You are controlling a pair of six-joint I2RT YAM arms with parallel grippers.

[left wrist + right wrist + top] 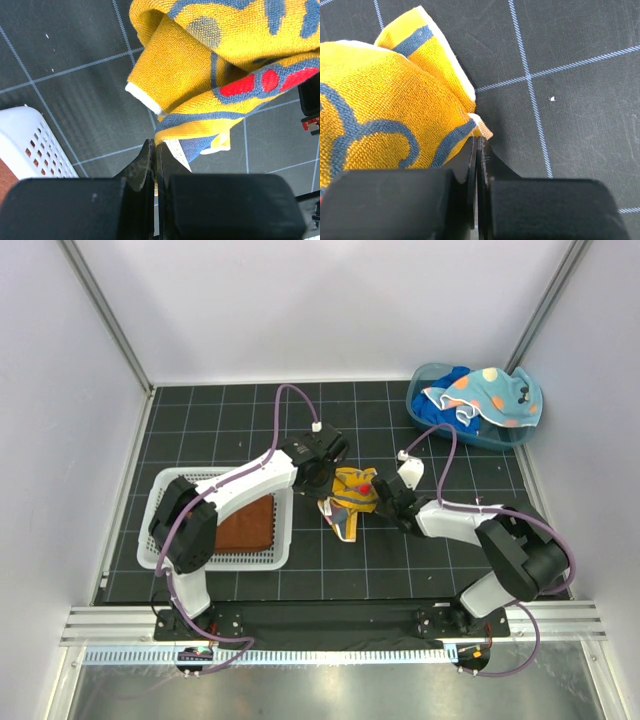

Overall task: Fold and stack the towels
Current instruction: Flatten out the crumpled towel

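**Both grippers pinching the yellow-orange towel at mid-surface**

The left gripper is pressing its jaws fully together on a hem of the yellow-orange towel, where the white-edged border is running in between its tips. The right gripper is likewise clamping shut on a pointed corner of the same towel from the opposite side. The towel is bunching in loose folds between the two grippers, its blue lines and red spots facing up, around the middle of the dark gridded surface. Toward the left edge, the white mesh basket is holding the rust-brown towel, which is lying flat inside. In the far right corner, the blue tub is carrying the spotted light-blue towel, which is draping over the royal blue towel.
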